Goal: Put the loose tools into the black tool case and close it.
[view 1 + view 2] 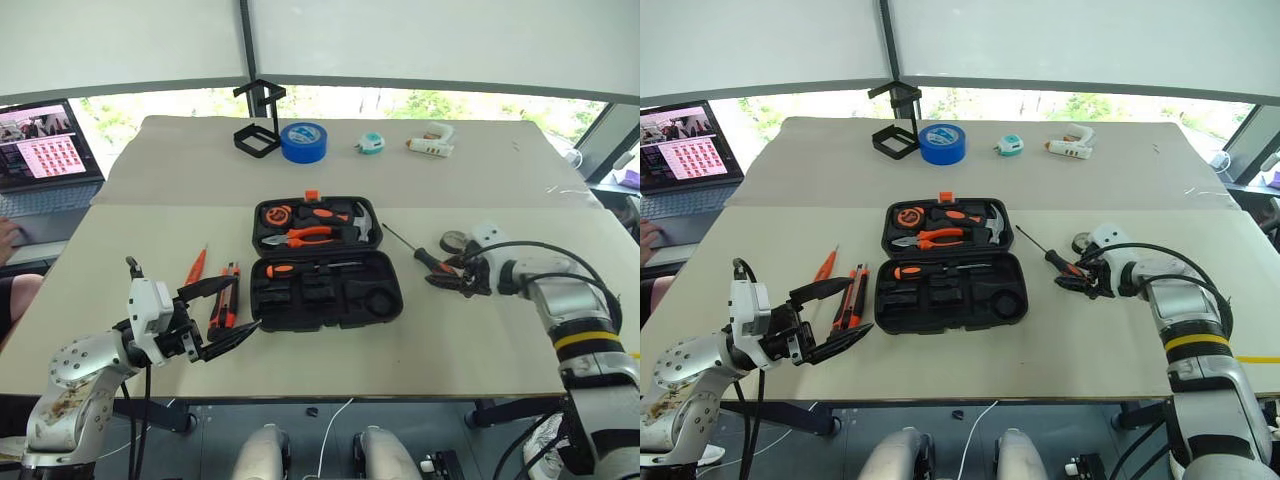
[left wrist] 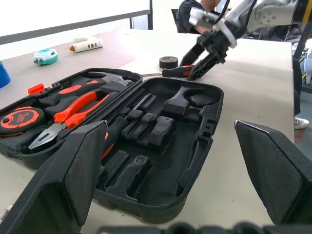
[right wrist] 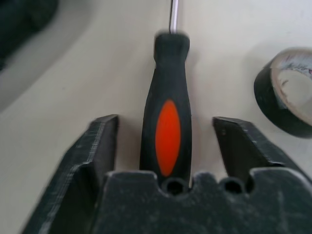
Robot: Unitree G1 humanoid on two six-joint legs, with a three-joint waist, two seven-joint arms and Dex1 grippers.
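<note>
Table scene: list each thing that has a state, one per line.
black tool case: open, lying flat.
screwdriver: on table between right gripper fingers, gaps both sides.
left gripper: open, empty.
small tape roll: flat on table.
utility knife: on table, outside case.

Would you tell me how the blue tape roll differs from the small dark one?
The blue tape roll is bigger and sits on the far table by the wire stand. The dark tape roll is smaller and lies near the right gripper and screwdriver. Both lie flat.
</note>
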